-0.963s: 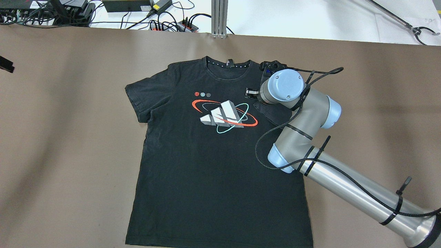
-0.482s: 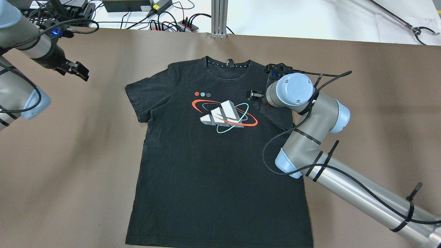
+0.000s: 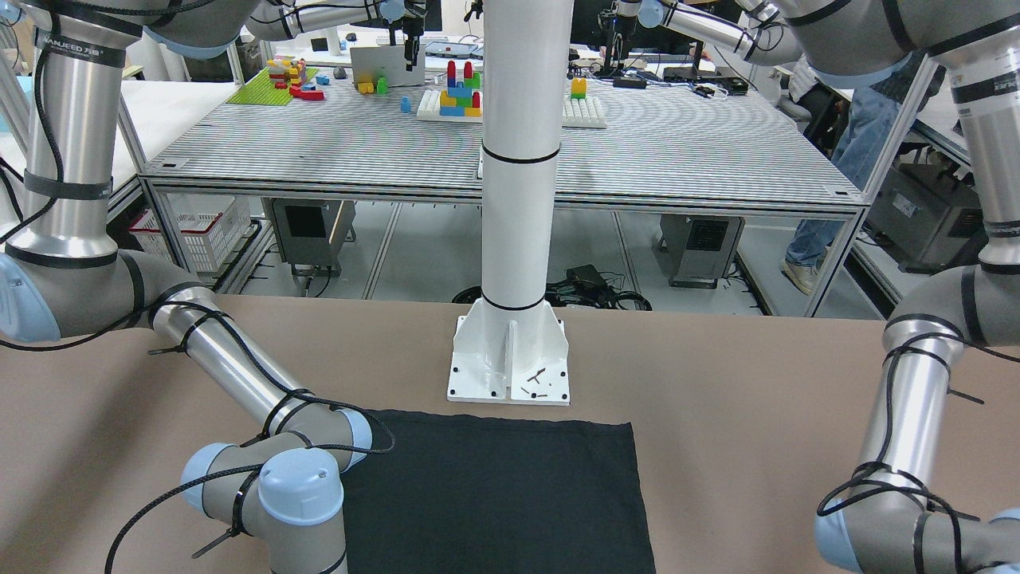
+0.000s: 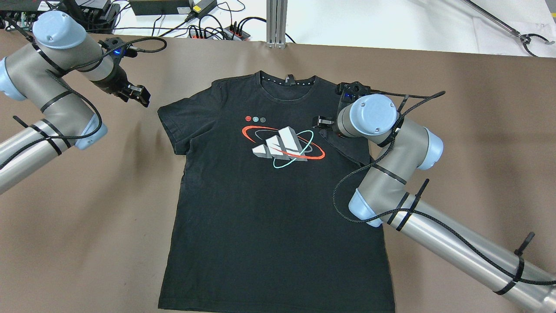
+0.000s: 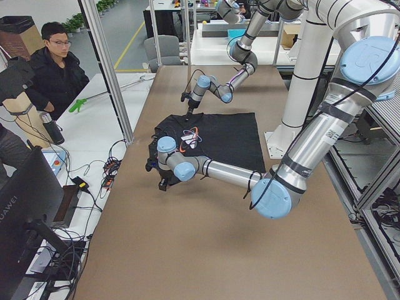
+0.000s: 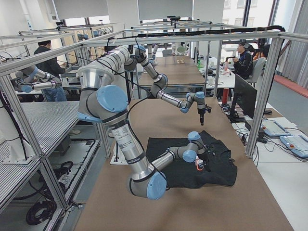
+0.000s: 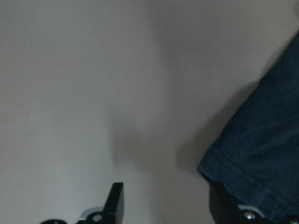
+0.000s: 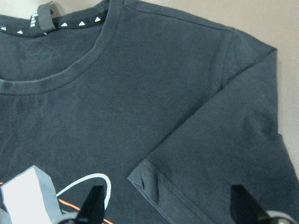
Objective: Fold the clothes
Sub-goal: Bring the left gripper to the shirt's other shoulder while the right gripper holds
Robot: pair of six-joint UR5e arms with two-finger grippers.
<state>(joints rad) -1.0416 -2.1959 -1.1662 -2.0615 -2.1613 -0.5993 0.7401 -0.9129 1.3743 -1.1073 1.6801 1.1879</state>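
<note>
Black short-sleeved T-shirt [image 4: 278, 217] in thin soft knit, with a red, white and teal print [image 4: 282, 148], lies flat and face up on the brown table cover [image 4: 87, 226]. Its hem [image 4: 278, 304] is nearest the robot, just beside the white pillar's base plate [image 3: 510, 359].

Further out, the sleeve on the robot's right [image 8: 224, 154] lies folded in over the chest. The right gripper [image 4: 320, 122] hangs over that sleeve's cuff. Its wrist camera shows both fingers [image 8: 96, 205] spread wide with nothing between them.

The other sleeve [image 4: 178, 121] lies flat and unfolded. The left gripper [image 4: 138, 94] hovers just beside its cuff, over bare table. Its jaws are also apart and empty.

Farthest away is the collar [image 4: 286, 84], and past the table edge a tangle of power cables [image 4: 217, 30].

I judge this cloth light and limp. It should drape and wrinkle, and it will drag its neighbouring fabric along if I pull fast. The hemmed cuff is the thickest edge, so I would pinch the left cuff there, lift only slightly, and carry it inward to mirror the other side.
</note>
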